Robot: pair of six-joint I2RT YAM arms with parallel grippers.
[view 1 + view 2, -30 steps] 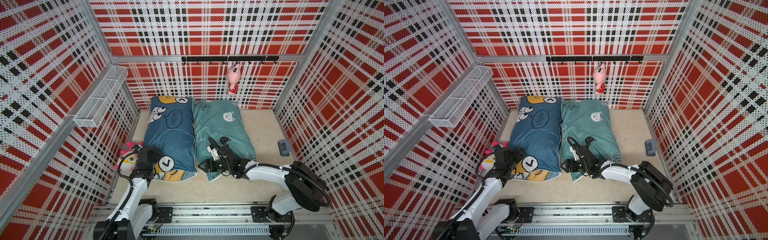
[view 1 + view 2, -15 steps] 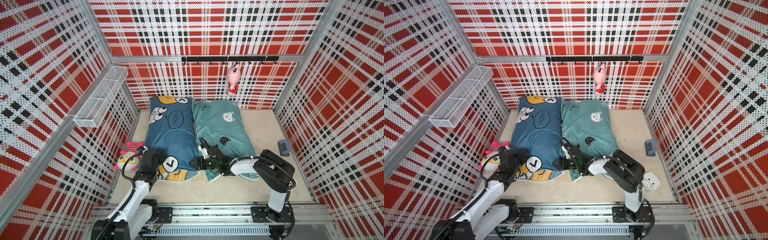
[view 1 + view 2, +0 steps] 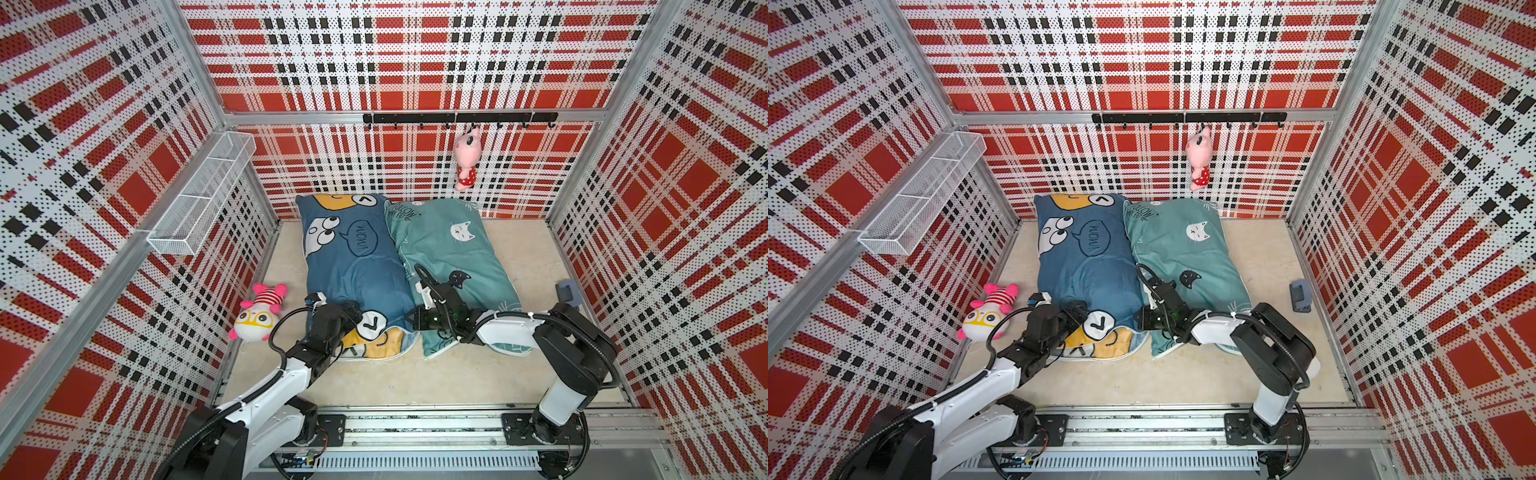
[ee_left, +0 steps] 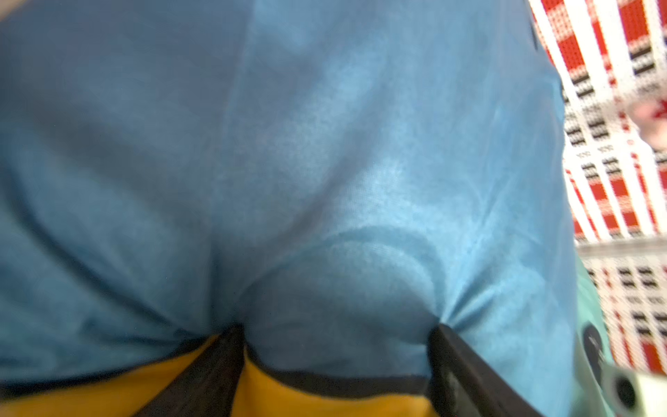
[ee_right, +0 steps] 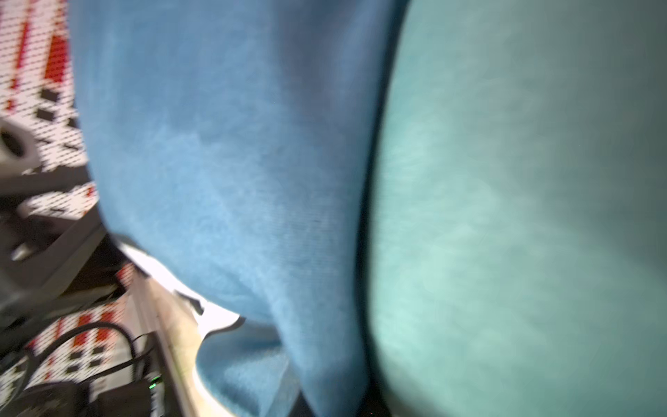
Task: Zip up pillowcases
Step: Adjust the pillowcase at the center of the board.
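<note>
Two pillowcases lie side by side on the beige floor, shown in both top views. The dark blue pillowcase (image 3: 357, 270) with cartoon faces is on the left and the teal pillowcase (image 3: 453, 257) with cat faces on the right. My left gripper (image 3: 353, 311) rests on the blue one's near part. Its black fingers (image 4: 220, 364) stand open, pressed into the cloth (image 4: 325, 180), with a bulge between them. My right gripper (image 3: 412, 322) lies at the seam between the two. In its wrist view a fold of blue cloth (image 5: 234, 162) runs into the shut, mostly hidden jaws beside teal cloth (image 5: 505, 216).
A plush toy with yellow glasses (image 3: 259, 313) lies by the left wall. A pink plush (image 3: 465, 160) hangs from the black hook rail (image 3: 457, 117). A white wire basket (image 3: 203, 199) juts from the left wall. A small grey-blue object (image 3: 567, 291) sits by the right wall.
My right gripper shut at the seam. My left gripper moved right, further onto the blue pillowcase, uncovering the plush toy.
</note>
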